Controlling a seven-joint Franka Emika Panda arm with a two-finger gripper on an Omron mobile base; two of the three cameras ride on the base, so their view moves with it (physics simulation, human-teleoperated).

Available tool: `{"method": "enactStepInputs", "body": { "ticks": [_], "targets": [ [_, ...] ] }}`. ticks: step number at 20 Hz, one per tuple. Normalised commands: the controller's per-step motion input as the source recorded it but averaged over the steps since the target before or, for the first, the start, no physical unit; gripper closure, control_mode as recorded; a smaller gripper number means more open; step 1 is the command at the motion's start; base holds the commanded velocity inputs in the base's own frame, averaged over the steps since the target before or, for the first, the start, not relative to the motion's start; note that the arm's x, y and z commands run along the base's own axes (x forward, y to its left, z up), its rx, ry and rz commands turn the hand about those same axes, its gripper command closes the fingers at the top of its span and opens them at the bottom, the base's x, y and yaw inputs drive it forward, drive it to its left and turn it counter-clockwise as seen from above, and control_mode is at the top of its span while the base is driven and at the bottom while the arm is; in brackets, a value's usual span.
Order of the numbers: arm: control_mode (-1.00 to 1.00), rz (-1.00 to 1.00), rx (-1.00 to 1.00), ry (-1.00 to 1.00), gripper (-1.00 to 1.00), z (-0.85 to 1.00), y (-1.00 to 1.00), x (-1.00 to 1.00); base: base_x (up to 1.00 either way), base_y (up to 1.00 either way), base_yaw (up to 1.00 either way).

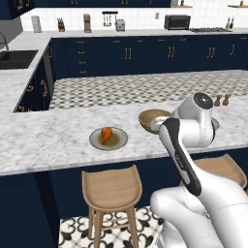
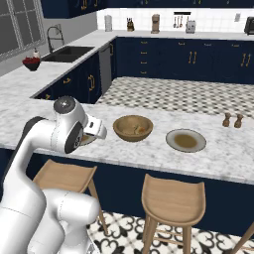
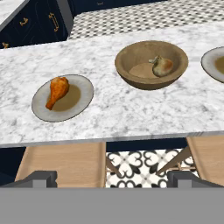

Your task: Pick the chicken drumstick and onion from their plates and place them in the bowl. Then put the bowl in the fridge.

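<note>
Gripper (image 3: 112,177) seen spread wide, nothing held, hung above stools at near edge of marble counter (image 3: 131,109). Chicken drumstick (image 3: 57,90) laid on left plate (image 3: 83,94). Onion (image 3: 161,65) lodged inside wooden bowl (image 3: 131,72); bowl set between left plate and bare right plate (image 2: 186,140). Pepper mills (image 2: 232,120) stood beyond right plate. Stool seats (image 2: 173,196) tucked under counter. Drumstick unobstructed in hand view. No legible writing found.
</note>
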Motion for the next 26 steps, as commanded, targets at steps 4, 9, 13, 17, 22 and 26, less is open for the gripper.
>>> {"method": "enactStepInputs", "body": {
  "ticks": [4, 9, 13, 17, 22, 26],
  "targets": [
    [1.0, 0.0, 0.0, 0.0, -1.0, 0.0, 0.0, 0.0, 0.8, 0.0, 0.52],
    [1.0, 0.0, 0.0, 0.0, -1.0, 0.0, 0.0, 0.0, 0.47, 0.3, 0.18],
    [-1.0, -0.02, -0.05, 0.06, -1.0, 0.0, 0.19, 0.25, 0.62, 0.45, -0.01],
    [-1.0, -0.06, -0.13, 0.2, -1.0, 0.0, 0.74, 0.84, 0.0, 0.0, 0.0],
    [-1.0, -0.02, 0.0, 0.21, -1.0, -0.01, 0.49, 0.72, 0.0, 0.0, 0.0],
    [-1.0, 0.0, 0.09, 0.13, -1.0, -0.53, 0.37, 0.5, 0.0, 0.0, 0.0]
  ]
}}
